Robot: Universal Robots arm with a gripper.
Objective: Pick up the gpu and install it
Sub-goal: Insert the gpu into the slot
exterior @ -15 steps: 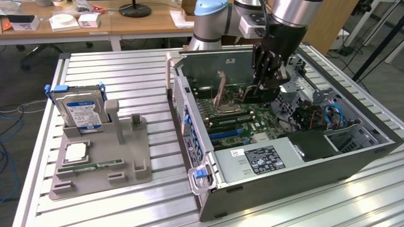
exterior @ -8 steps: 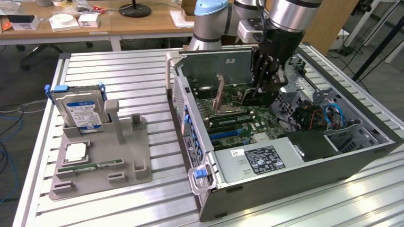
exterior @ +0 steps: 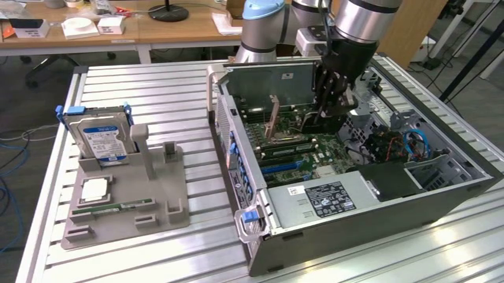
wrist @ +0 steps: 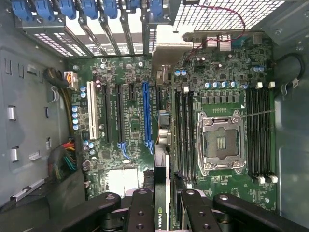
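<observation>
The gpu appears edge-on in the wrist view, a thin card with a logo on its near end, standing over the green motherboard beside the long blue slot. My gripper is shut on it, with a black finger on each side of the card. In the exterior view the gripper reaches down into the open computer case, holding the dark gpu just above the board near the case's back half.
Case walls and a row of blue slot clips hem in the board. The CPU socket and memory slots lie beside the card. On the table to the exterior view's left, a grey fixture holds a hard drive, a chip and a memory stick.
</observation>
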